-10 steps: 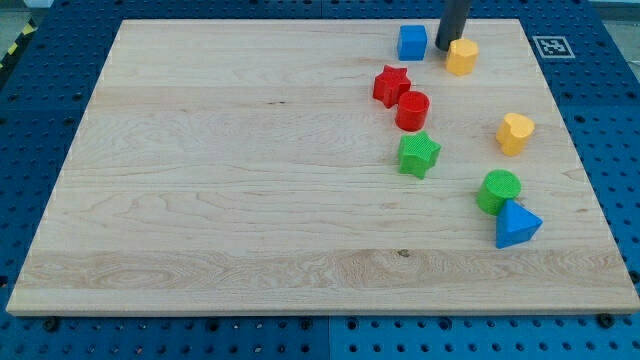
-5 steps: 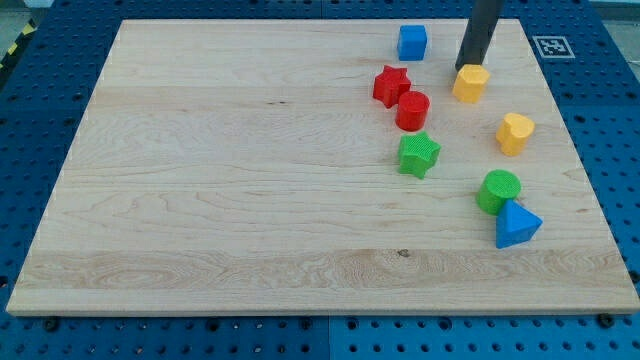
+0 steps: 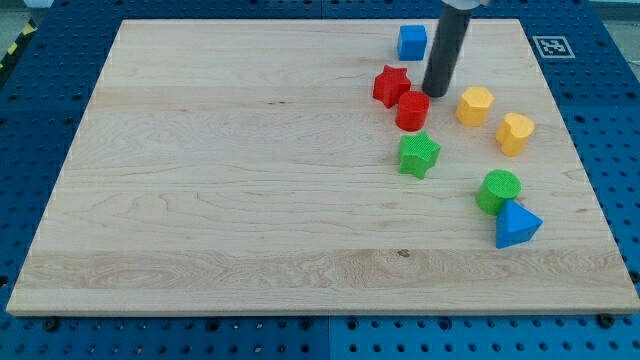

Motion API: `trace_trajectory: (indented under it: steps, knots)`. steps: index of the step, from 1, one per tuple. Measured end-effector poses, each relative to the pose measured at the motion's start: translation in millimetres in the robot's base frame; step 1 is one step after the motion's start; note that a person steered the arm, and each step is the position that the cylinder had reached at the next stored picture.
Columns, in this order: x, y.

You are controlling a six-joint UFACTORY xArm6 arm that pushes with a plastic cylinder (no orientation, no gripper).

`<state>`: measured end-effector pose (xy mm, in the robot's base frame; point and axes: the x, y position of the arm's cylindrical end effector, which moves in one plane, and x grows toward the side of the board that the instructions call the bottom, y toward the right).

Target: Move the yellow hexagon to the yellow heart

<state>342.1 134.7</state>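
Note:
The yellow hexagon (image 3: 475, 105) lies at the board's upper right, just left of and slightly above the yellow heart (image 3: 515, 133), with a small gap between them. My tip (image 3: 432, 94) is down on the board to the left of the hexagon, apart from it, and right next to the red cylinder (image 3: 411, 110).
A red star (image 3: 391, 85) touches the red cylinder's upper left. A blue cube (image 3: 412, 42) sits near the top edge. A green star (image 3: 419, 154) is below the red cylinder. A green cylinder (image 3: 498, 190) and a blue triangle (image 3: 516, 224) lie at the lower right.
The yellow hexagon has slid down and right, from near the blue cube to just beside the yellow heart. My tip has then swung left, off the hexagon, to the red cylinder.

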Motion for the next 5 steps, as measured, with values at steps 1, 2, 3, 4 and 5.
trace_trajectory:
  steps: [1,2,3,4,5]
  knots:
    - [0,0]
    - [5,5]
    - [19,8]
    - [29,26]
    - [40,34]
